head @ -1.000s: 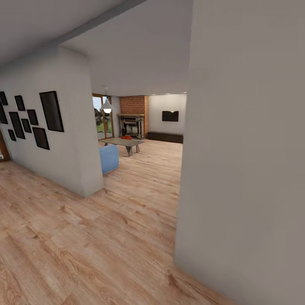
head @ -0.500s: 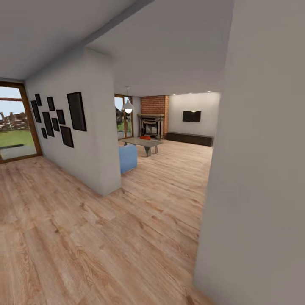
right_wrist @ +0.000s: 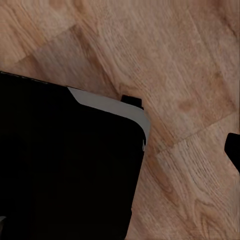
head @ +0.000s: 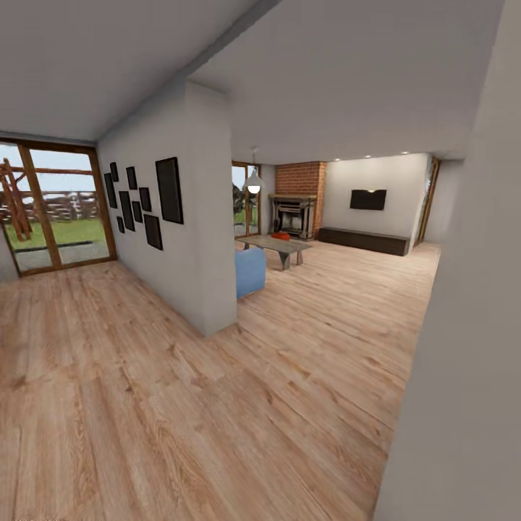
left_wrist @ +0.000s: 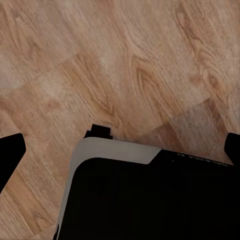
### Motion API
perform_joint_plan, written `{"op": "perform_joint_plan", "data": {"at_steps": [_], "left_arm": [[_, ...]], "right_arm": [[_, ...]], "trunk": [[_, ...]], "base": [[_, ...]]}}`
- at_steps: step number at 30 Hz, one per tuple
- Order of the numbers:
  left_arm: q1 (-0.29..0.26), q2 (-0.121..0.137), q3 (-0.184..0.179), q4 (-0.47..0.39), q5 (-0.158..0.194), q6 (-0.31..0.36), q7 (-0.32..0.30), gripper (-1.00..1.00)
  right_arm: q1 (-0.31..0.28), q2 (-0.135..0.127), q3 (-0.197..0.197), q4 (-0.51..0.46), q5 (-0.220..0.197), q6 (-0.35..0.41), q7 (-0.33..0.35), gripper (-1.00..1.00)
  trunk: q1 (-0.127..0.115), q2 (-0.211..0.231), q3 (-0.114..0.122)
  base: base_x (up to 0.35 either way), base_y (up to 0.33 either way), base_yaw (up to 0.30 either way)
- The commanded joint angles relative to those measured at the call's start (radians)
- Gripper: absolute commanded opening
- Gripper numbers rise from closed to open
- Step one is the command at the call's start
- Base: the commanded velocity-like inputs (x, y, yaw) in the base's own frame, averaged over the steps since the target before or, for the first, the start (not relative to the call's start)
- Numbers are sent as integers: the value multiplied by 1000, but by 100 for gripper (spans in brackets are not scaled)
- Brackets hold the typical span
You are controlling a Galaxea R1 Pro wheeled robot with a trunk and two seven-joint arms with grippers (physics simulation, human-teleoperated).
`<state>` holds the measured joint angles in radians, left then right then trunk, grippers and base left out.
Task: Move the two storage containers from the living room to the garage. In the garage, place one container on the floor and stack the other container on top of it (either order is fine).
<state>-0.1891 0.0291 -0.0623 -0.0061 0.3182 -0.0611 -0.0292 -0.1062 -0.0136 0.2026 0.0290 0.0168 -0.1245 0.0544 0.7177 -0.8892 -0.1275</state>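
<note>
The living room (head: pixel 340 275) lies far ahead past a white wall corner, with its brick fireplace (head: pixel 297 195), wall TV (head: pixel 367 200), blue sofa (head: pixel 250 273) and low grey table (head: pixel 284 247). A small red-orange thing (head: pixel 281 236) rests on that table, too small to tell whether it is a storage container. The garage is out of view. My left gripper (left_wrist: pixel 120 150) hangs open over the wood planks and the robot's black base (left_wrist: pixel 150 200), its dark fingertips (left_wrist: pixel 10 155) at the picture's edges. My right gripper (right_wrist: pixel 120 152) is open too, one fingertip (right_wrist: pixel 233 150) showing, nothing held.
A white partition wall (head: pixel 199 239) with black picture frames (head: pixel 168 189) stands left of the passage. A grey wall (head: pixel 470 362) crowds the right side, close by. Glass doors (head: pixel 54 210) to the outside are at far left. Light wood planks (head: pixel 217 405) run ahead into the room.
The whole head view has shifted: the camera moved, so the partition wall and living room sit further right, the glass doors have come into view and the near right wall takes less of the picture.
</note>
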Motion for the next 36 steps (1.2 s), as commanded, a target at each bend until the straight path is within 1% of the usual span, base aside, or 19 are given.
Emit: {"op": "perform_joint_plan", "data": {"at_steps": [1,25,29,36], "left_arm": [[-1,0,-7,2,9,-3,-3,100],[-1,0,-7,2,9,-3,-3,100],[-1,0,-7,2,9,-3,-3,100],[-1,-1,-7,2,9,3,-3,100]], "right_arm": [[-1,0,3,3,2,-6,2,100],[-2,0,2,3,2,-7,4,100],[-2,-1,3,3,2,-7,4,100],[-1,-7,7,3,-1,-7,4,100]], "trunk": [[1,-1,-1],[1,-1,-1],[1,-1,-1],[1,-1,-1]], "base": [[323,0,296],[323,0,294],[323,0,111],[323,0,14]]}}
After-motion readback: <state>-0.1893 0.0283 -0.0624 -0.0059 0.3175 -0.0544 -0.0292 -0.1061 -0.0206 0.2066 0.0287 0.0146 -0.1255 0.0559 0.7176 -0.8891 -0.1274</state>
